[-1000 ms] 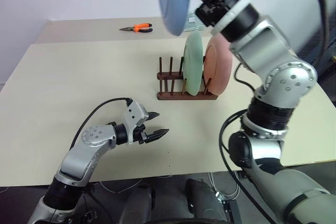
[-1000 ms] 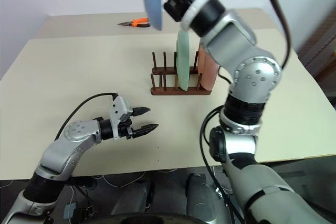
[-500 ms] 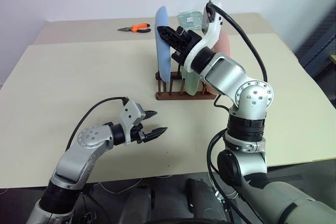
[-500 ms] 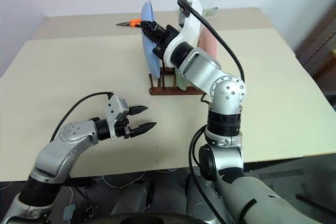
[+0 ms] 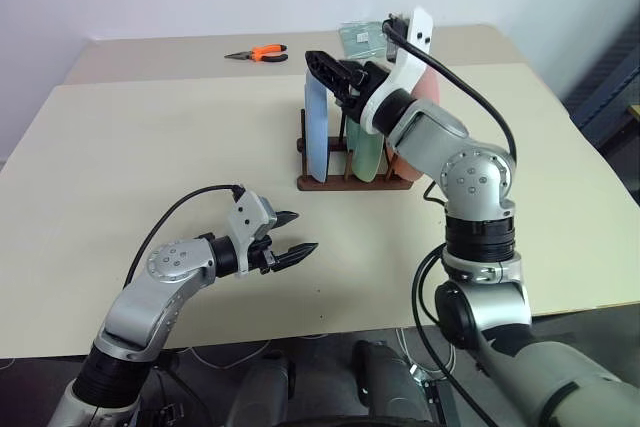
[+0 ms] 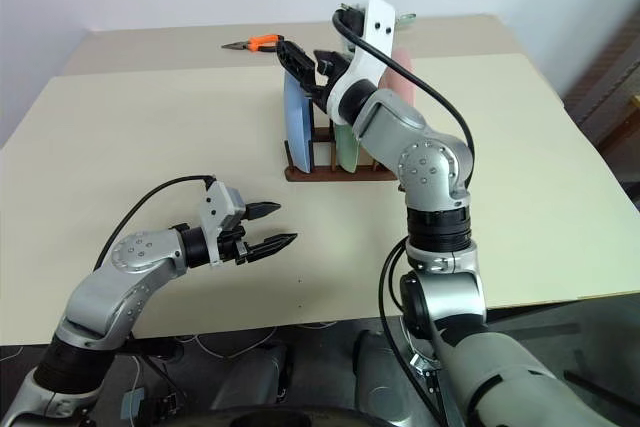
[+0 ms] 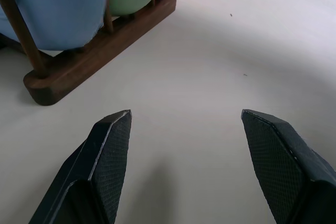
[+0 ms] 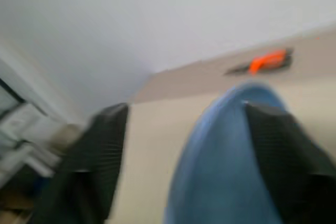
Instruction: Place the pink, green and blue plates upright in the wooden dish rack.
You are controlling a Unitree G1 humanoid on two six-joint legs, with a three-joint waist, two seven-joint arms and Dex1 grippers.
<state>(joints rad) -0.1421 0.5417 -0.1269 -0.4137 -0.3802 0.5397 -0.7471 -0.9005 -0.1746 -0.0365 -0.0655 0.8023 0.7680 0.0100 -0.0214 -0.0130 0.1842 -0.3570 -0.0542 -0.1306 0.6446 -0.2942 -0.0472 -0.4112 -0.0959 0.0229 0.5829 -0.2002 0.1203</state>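
Note:
The blue plate (image 5: 315, 137) stands upright at the left end of the wooden dish rack (image 5: 350, 185). To its right in the rack stand the green plate (image 5: 368, 147) and the pink plate (image 6: 401, 65), the pink one partly hidden by my right arm. My right gripper (image 5: 322, 62) hovers at the blue plate's top rim, open, its fingers spread to either side of the plate (image 8: 226, 171). My left gripper (image 5: 290, 237) is open and holds nothing, low over the table in front of the rack (image 7: 100, 51).
Orange-handled pliers (image 5: 262, 52) lie on the far table, left of the rack. A clear packet (image 5: 358, 37) lies behind the rack. The cream tabletop (image 5: 150, 147) stretches wide to the left.
My right arm came down and set the blue plate into the rack's left slots, then its fingers parted. The left arm has not moved.

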